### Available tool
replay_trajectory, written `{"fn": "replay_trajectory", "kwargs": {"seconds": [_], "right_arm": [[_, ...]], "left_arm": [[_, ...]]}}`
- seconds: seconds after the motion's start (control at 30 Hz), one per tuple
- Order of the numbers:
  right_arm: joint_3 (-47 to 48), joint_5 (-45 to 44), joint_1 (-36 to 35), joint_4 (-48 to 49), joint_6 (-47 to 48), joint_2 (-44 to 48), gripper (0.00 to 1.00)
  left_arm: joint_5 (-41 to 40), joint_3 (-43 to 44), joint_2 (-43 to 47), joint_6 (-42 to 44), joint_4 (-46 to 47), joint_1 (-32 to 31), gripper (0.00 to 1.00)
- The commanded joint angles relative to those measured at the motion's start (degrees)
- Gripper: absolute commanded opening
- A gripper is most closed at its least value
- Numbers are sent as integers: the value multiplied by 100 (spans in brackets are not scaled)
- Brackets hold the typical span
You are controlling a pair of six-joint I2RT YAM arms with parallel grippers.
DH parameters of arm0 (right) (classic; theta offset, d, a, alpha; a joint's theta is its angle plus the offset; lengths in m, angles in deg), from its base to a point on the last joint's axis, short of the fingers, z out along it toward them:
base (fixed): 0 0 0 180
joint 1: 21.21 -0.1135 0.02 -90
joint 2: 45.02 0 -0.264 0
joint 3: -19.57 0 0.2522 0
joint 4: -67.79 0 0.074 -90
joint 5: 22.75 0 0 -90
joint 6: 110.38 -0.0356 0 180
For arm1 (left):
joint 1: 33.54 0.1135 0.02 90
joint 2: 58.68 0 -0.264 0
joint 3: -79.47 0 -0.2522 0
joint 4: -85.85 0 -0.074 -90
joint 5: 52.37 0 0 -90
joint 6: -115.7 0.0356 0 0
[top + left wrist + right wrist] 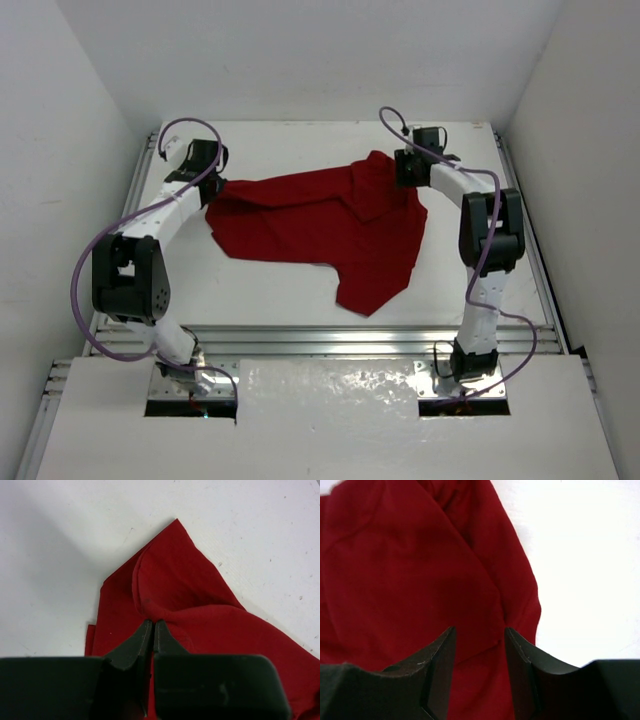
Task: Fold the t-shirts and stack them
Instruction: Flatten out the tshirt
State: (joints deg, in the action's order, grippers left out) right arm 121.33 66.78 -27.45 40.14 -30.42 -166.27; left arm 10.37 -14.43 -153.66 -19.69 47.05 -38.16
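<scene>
T-shirt (320,225), rumpled on the white table (270,290) between white walls (300,50), pinched by left gripper (152,626); right gripper (480,631) half-open.

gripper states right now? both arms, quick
left gripper: shut, pinching the t-shirt at its edge.
right gripper: open, jaws apart over the t-shirt, gripping nothing.
</scene>
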Motion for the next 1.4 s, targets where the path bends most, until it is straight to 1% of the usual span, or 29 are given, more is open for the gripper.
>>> {"fn": "replay_trajectory", "kwargs": {"seconds": [0.0, 0.13, 0.33, 0.47, 0.5, 0.57, 0.6, 0.77, 0.9, 0.93, 0.97, 1.0, 1.1, 1.23, 1.27, 1.33, 1.37], "right_arm": [[427, -120, 9, -34, 108, -126, 45], [428, -164, 9, -8, 108, -276, 44], [428, -182, 9, -70, 117, -382, 39], [244, -243, 9, 9, 117, -312, 36], [226, -252, 9, 18, 108, -277, 33], [173, -269, 9, 27, 108, -250, 31], [164, -269, 9, 44, 108, -259, 28], [287, -278, 9, -43, 90, -408, 25], [217, -261, 9, 35, 73, -382, 16], [173, -287, 9, 53, 73, -303, 13], [164, -287, 0, 53, 73, -277, 5], [155, -287, 9, 53, 73, -233, 0], [68, -235, 9, 79, -6, 83, 0], [-432, -146, -61, 141, -383, 1162, 0], [-512, -164, -140, 89, -445, 1757, 0], [-600, -260, -202, -86, -655, 2340, 0], [-583, -252, -237, -322, -735, 2882, 0]], "left_arm": [[-15, 193, -38, 39, 236, -65, 0], [-33, 176, -38, 65, 254, -56, 0], [28, 176, -100, 82, 280, -48, 0], [11, 176, -100, 91, 289, -56, 0], [11, 176, -100, 91, 289, -56, 0], [28, 176, -117, 91, 298, -56, 0], [37, 176, -126, 91, 298, -56, 0], [20, 167, -135, 100, 298, -56, 0], [11, 184, -117, 100, 298, -56, 0], [20, 184, -109, 100, 289, -56, 0], [20, 202, -109, 100, 289, -56, 0], [28, 211, -109, 118, 289, -56, 0], [81, 307, -65, 188, 236, -56, 0], [195, 771, 251, 267, -36, -74, 0], [187, 878, 348, 293, -106, -109, 0], [125, 1315, 690, 399, -404, -170, 0], [125, 1475, 804, 469, -501, -223, 0]]}}
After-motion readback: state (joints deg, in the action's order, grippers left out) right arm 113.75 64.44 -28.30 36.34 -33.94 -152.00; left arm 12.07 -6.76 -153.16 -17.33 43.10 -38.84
